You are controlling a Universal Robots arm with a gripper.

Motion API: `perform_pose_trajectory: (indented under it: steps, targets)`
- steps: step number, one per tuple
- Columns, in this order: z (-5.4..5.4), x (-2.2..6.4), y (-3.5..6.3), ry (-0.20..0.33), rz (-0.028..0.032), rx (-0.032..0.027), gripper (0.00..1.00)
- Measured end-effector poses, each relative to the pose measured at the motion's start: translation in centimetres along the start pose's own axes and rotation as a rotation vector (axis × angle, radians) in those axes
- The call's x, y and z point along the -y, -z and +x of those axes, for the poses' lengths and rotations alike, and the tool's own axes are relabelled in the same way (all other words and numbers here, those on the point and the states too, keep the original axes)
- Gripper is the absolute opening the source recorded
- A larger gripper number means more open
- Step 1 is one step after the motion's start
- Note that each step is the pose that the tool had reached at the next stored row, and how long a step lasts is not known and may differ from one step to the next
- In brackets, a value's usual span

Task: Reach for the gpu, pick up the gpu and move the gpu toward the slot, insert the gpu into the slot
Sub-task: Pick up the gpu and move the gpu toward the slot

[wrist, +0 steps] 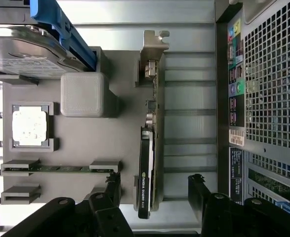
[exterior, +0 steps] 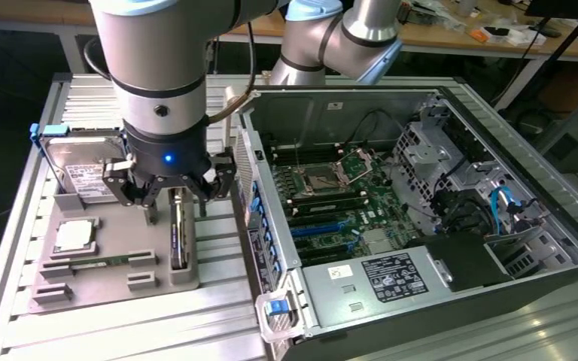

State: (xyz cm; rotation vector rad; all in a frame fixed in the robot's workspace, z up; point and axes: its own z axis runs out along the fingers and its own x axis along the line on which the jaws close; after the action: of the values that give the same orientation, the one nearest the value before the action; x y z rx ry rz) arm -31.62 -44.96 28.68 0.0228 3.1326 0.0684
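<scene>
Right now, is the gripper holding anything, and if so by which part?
Nothing is held. The gripper is open over the gpu, which stands on edge in the grey tray; the fingers flank the card's dark end, a gap on each side.

Dark gpu (exterior: 178, 235) on edge — blue slot (exterior: 324, 224) apart.

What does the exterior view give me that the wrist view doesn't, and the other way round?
Exterior view: the inside of the open case, with the blue slot and the processor socket, and the arm above the grey holder. Wrist view: the perforated rear panel, the gpu with its metal end bracket, and a gap on either side between it and the open tool. Both: the gpu standing on edge in the holder, the tool straddling it, the hard drive, the processor chip and the memory stick.
</scene>
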Motion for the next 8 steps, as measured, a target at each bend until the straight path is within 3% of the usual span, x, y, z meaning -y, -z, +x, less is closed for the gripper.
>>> perform_pose_trajectory:
  steps: [3,6,8]
  targets:
    - [0.0,-0.06,-0.56,0.0,-0.0001,0.0001,0.66]
    - [0.2,-1.4,-1.49,0.0,0.0003,0.0001,0.66]
    - [0.4,-1.61,-1.91,0.0,0.0003,0.0003,0.66]
